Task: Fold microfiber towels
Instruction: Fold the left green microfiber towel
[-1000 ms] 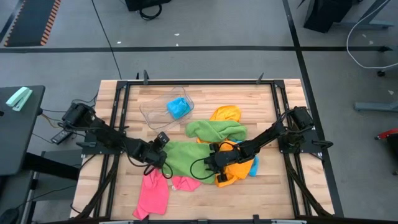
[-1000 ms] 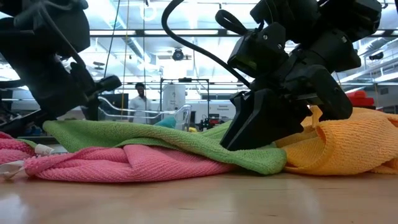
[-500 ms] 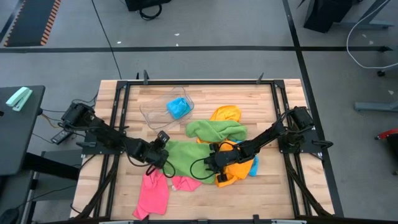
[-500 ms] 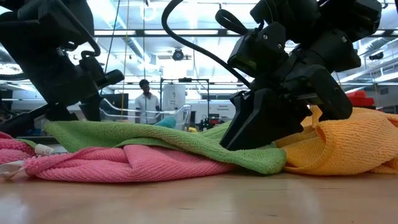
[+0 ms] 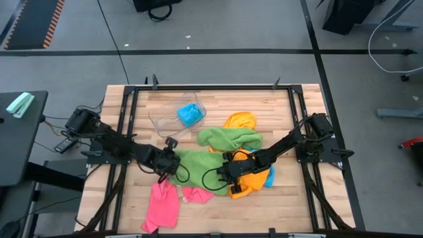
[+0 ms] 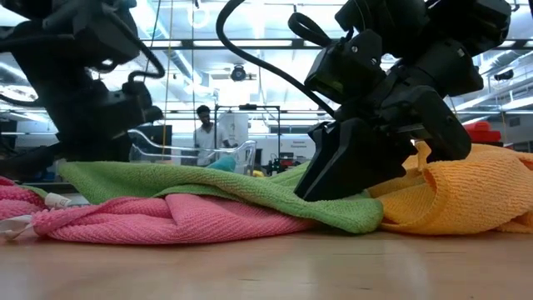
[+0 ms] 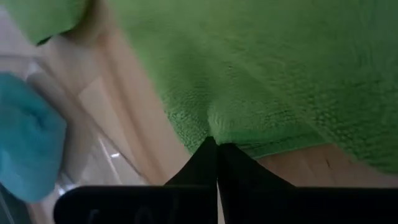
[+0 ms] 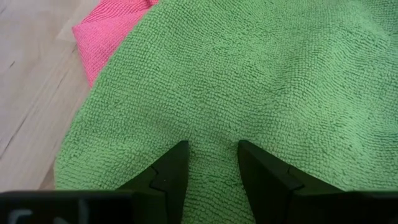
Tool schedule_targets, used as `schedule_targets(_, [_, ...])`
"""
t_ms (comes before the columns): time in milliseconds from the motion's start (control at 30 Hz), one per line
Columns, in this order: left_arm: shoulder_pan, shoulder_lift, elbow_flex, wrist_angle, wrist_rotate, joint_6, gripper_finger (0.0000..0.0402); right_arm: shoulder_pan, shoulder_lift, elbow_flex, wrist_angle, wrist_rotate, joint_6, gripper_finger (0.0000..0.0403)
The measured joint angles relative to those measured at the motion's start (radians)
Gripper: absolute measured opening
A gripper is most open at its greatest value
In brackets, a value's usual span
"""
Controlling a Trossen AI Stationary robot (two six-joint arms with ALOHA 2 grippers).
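Left gripper (image 7: pixel 216 148) pinches the flat, nubbly green towel's (image 7: pixel 280 74) edge.

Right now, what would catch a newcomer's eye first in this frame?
A bright heap of microfiber towels in green, pink and orange fills the table's middle. Both grippers meet on the flat green towel: the left gripper is shut on its edge, and the right gripper presses down on it. A clear tub behind holds a blue cloth.

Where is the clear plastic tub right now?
In the high view the clear plastic tub sits toward the table's far left, holding a sky blue cloth, just beyond the upper green microfiber towel.
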Motion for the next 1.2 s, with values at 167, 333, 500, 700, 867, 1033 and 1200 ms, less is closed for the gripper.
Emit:
schedule_targets(167, [0.048,-0.074,0.0,-0.023,0.004,-0.134,0.0005,0.0,0.0,0.0,0.0,0.0,0.0,0.0149])
schedule_targets(333, [0.122,-0.159,0.001,-0.045,0.053,-0.264,0.0008,0.0,0.0,0.0,0.004,0.0,-0.005,0.0149])
schedule_targets(500, [0.223,-0.197,0.001,-0.089,0.156,-0.445,0.0008,0.0,0.0,0.0,0.004,0.0,-0.006,0.0149])
schedule_targets(700, [0.274,-0.192,0.001,-0.134,0.192,-0.559,0.0014,0.0,0.0,0.0,0.004,0.001,0.002,0.0149])
schedule_targets(867, [0.27,-0.192,0.001,-0.129,0.192,-0.533,0.0015,0.0,0.0,0.0,0.004,0.001,-0.003,0.0149])
schedule_targets(1033, [0.239,-0.192,0.001,-0.128,0.197,-0.533,0.0031,-0.002,0.0,0.0,0.003,0.001,-0.005,0.0149])
schedule_targets(1200, [0.191,-0.192,0.001,-0.134,0.2,-0.558,0.0097,-0.002,0.0,0.0,0.003,0.0,0.002,0.0149])
